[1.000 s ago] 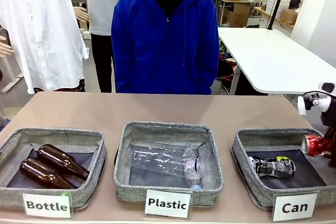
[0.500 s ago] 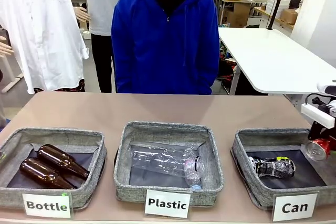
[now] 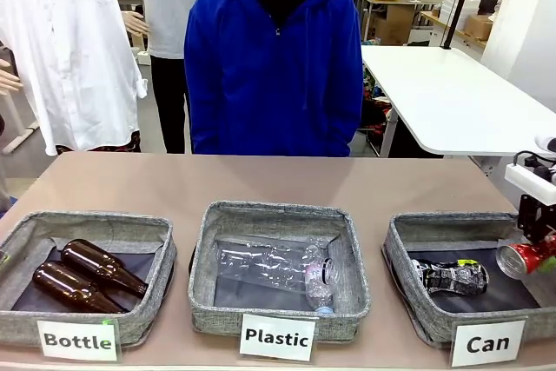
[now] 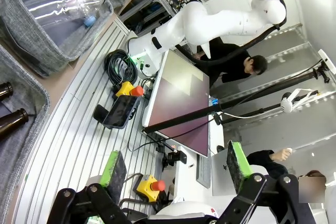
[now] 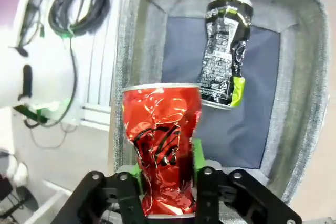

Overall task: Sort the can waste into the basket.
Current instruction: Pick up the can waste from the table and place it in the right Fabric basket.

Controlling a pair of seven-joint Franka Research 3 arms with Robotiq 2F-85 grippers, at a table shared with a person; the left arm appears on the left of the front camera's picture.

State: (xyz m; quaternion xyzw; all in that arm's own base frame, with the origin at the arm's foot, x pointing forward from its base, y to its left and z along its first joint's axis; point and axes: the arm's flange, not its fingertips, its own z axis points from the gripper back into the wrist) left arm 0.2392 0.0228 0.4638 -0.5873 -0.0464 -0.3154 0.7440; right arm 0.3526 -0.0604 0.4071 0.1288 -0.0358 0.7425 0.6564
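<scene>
1. Front view, far left: we record the basket labelled "Bottle" on the surface, holding two brown glass bottles.
2. Centre: the basket labelled "Plastic" holds clear plastic bottles; a person in a blue jacket stands behind it.
3. Right: the basket labelled "Can" holds the black-and-silver can lying on its dark lining.
4. Far right: the right claw has the red can between its fingers above that basket's right side. In the right wrist view the can sits between the green pads; we cannot tell whether they pinch it.
5. Left wrist view: the left claw stands spread, holding nothing.
</scene>
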